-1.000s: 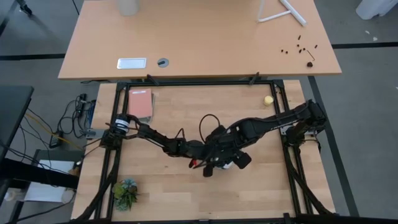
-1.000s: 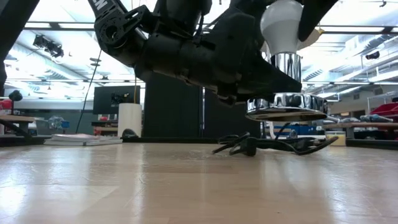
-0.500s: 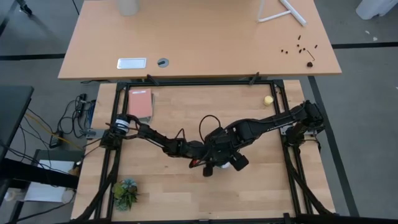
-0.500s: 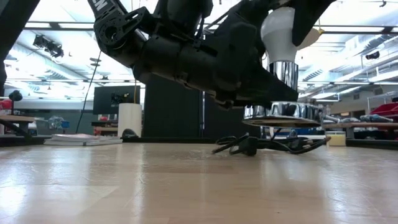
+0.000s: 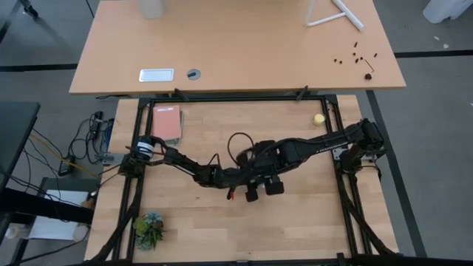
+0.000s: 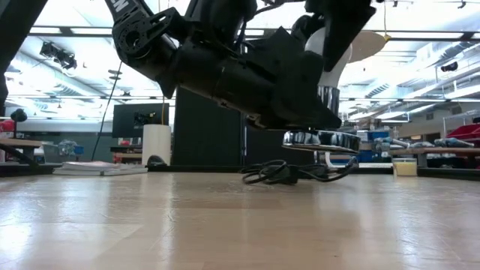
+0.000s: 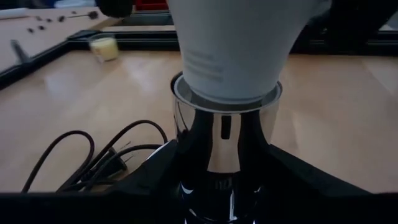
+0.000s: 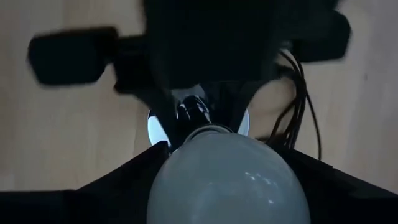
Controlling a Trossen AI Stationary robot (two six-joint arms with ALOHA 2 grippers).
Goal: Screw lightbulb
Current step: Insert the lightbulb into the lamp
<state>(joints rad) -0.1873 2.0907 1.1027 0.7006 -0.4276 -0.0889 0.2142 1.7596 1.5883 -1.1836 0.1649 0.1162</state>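
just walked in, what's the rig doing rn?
Both arms meet mid-table, screwing a bulb into a shiny socket. The left claw grips the socket's chrome neck, holding it off the table, its black cord trailing below. The right claw comes from above with its fingers on either side of the bulb's globe. The bulb's base sits in the socket mouth; how far it is threaded can't be told.
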